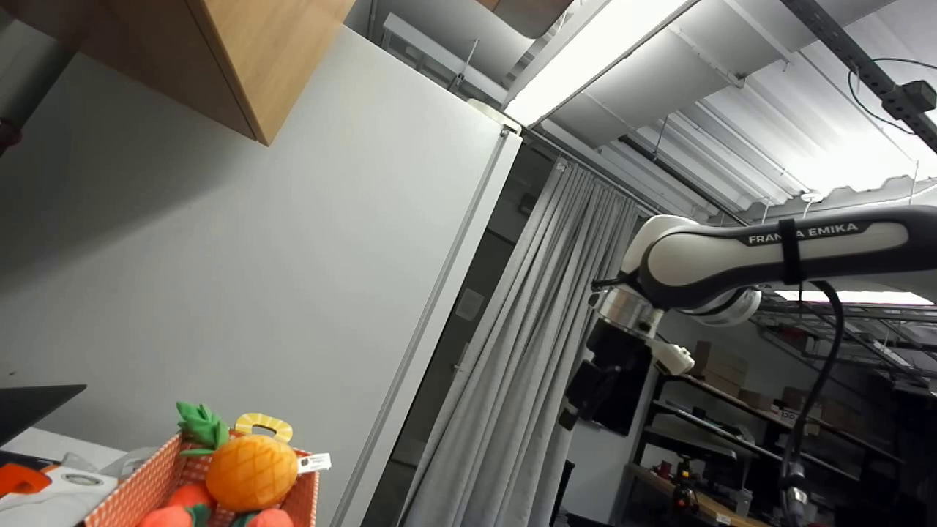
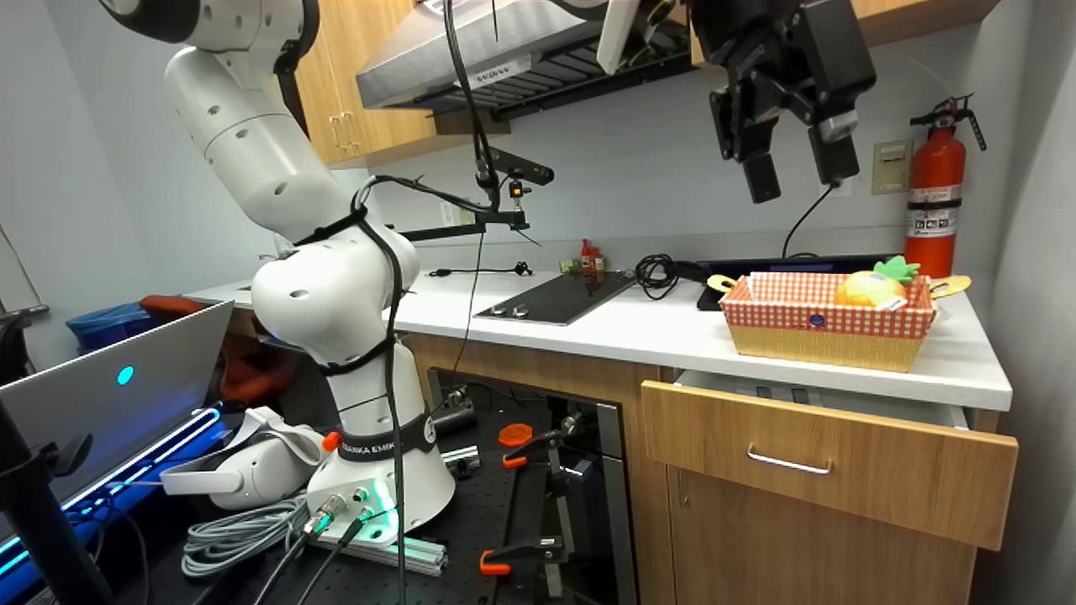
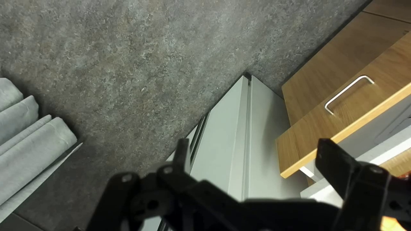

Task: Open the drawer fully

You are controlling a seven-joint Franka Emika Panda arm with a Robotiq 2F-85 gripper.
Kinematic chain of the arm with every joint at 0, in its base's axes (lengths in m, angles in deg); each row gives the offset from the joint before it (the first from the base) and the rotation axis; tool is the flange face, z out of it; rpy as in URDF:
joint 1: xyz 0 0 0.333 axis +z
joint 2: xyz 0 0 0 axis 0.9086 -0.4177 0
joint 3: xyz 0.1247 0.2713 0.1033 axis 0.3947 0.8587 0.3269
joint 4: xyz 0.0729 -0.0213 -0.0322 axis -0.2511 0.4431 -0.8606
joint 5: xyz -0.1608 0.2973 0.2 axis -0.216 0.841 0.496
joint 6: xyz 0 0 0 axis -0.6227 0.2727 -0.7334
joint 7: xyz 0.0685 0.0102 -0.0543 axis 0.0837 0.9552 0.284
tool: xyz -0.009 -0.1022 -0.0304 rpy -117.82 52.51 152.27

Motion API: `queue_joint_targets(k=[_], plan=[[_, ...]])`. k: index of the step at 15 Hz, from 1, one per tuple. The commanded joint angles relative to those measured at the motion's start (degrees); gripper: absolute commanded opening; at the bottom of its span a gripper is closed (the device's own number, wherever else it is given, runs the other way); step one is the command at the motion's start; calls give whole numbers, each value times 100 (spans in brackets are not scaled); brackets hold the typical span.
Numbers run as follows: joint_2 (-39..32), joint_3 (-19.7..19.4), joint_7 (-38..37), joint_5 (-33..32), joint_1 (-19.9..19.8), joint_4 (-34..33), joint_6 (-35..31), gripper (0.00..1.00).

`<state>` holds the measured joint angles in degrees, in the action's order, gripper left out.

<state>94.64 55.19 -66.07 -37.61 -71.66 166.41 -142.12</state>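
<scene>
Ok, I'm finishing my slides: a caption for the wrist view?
Open gripper above mottled grey floor; at image right, wooden drawer pulled out, metal handle ungrasped.

I see a red-checked basket (image 2: pixel 824 344) on the white surface (image 2: pixel 656 325), a plush pineapple (image 1: pixel 252 472) in it — a red fire extinguisher (image 2: pixel 935 172) behind, coiled black cable (image 2: pixel 646 276) just beside a dark cooktop (image 2: pixel 555 298), a range hood (image 2: pixel 471 50) above, gray curtains (image 1: pixel 505 366), mottled gray floor (image 3: pixel 154 64) below me.
</scene>
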Motion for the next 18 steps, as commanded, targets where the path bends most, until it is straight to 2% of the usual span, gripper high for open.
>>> queue_joint_targets(k=[1, 7, 13, 14, 18], plan=[[-92, 47, -93, 193, 79, 134, -78, 100], [-156, 279, -507, 773, 284, 563, -277, 100], [-330, 601, -1528, 1110, 301, 959, -786, 100], [-313, 571, -1289, 929, 269, 855, -595, 100], [-371, 615, -1475, 968, 270, 908, -655, 100]])
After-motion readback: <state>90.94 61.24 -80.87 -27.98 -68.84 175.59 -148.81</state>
